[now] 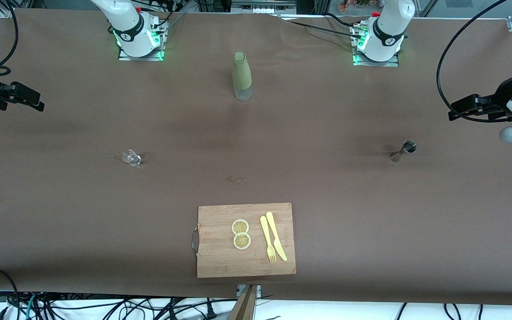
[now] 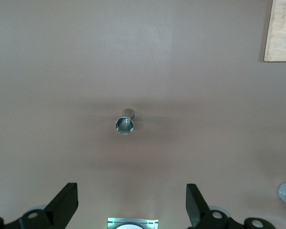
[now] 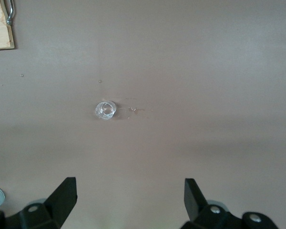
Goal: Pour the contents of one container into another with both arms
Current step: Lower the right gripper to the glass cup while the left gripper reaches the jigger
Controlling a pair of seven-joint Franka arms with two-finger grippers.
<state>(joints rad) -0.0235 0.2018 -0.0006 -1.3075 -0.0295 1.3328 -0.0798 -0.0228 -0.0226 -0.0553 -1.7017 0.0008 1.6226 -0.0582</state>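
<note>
Nothing was held yet: both arms hung high at the counter's (image 1: 60,133) two ends, jaws spread wide. The left gripper (image 2: 132,202) looked straight down on the steel jigger (image 1: 403,150), which stood upright toward the left arm's end; the right gripper (image 3: 131,200) looked down on the small clear glass (image 1: 131,157) toward the right arm's end. The step in hand was judged to be the first grasps. Each arm would do best to descend centred, close gently on its vessel's waist, and lift level, since both looked light and easily tipped.

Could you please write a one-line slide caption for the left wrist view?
Left gripper, jaws open, hovers over the brown table above a small upright steel jigger.
</note>
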